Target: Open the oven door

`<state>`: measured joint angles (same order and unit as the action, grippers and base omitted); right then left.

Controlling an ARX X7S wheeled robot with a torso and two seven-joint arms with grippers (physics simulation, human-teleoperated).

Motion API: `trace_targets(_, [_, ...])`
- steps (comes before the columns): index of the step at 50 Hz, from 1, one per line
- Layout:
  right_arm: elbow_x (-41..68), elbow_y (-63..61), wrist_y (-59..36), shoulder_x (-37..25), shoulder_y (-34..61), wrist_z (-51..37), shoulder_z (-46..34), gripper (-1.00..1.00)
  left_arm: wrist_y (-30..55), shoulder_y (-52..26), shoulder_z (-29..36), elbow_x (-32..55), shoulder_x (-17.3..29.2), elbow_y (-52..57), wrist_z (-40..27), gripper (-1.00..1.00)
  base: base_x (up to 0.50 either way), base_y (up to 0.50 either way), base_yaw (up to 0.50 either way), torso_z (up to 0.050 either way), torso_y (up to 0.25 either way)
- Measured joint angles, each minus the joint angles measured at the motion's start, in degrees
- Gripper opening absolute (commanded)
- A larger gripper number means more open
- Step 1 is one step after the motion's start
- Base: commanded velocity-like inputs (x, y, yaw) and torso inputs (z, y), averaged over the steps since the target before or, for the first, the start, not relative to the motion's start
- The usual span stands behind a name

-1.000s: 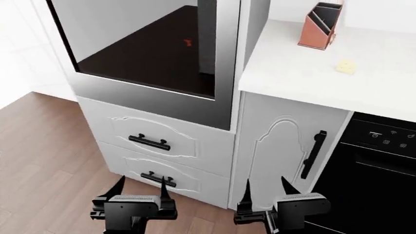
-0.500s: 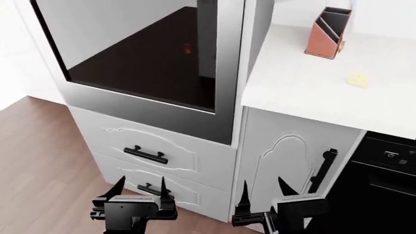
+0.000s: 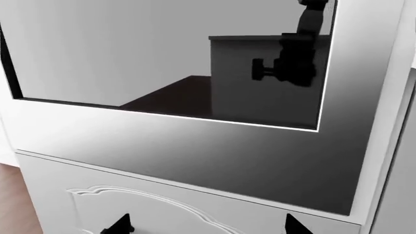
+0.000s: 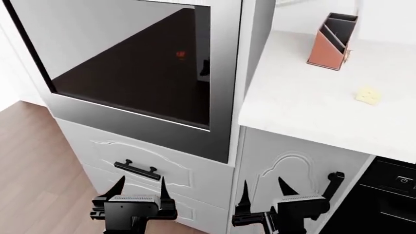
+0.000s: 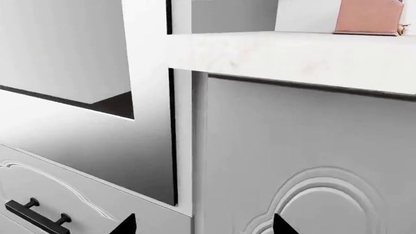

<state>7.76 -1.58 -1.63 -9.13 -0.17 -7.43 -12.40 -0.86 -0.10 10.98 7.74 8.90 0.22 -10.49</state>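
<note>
The oven door [image 4: 130, 63] is a large dark glass panel in a steel frame, filling the upper left of the head view. It stands flush with its housing. Below it, both grippers hover in front of the white fronts, touching nothing. My left gripper [image 4: 140, 187] is open before the upper drawer, under the door's lower frame [image 3: 227, 161]. My right gripper [image 4: 263, 189] is open before the seam between the oven column and the cabinet. In the wrist views the left gripper [image 3: 206, 226] and right gripper [image 5: 204, 225] show only dark fingertips, wide apart.
A white drawer with a black handle [image 4: 136, 169] sits under the oven. To the right are a white panelled cabinet door [image 4: 293, 170] with a black handle [image 4: 334, 181] and a black appliance front [image 4: 396, 200]. The white counter [image 4: 305, 107] carries an orange holder [image 4: 331, 41] and a small yellow piece [image 4: 368, 96].
The head view has risen: the oven door, drawers and counter have slid down the picture and look larger. The lower drawer is still partly in view. Both grippers stay open.
</note>
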Motion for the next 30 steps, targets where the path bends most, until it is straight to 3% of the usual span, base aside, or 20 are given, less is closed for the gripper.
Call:
trace_targets(20, [-0.13,-0.05,0.22,-0.58,0.17,-1.26,-0.72,1.0,-0.21,-0.23,0.55,0.15,0.92,0.58,-0.95,1.0,0.0,0.0,0.0,0.0,0.0])
trace_targets(30, [1.38,-2.3,-1.0,-1.12,-0.02,-1.12,-0.74,1.0,3.0,-4.44,-0.16,-9.02,8.61,8.76,-2.41,1.0,0.0,0.0,0.0,0.0,0.0])
